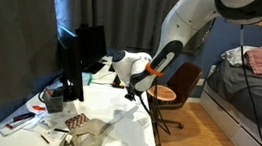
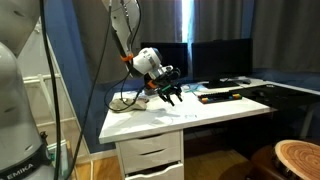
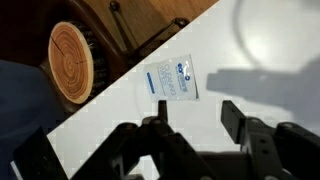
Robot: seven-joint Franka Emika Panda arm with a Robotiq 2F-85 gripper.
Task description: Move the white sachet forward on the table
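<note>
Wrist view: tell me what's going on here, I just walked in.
A robot arm is working over a white table. Its end effector hangs above the tabletop with its jaws open and nothing between them. The white sachet lies flat on the table near the edge, apart from the fingers and not yet touched. A round wood-patterned cushion lies on a brown chair just past that edge.
</note>
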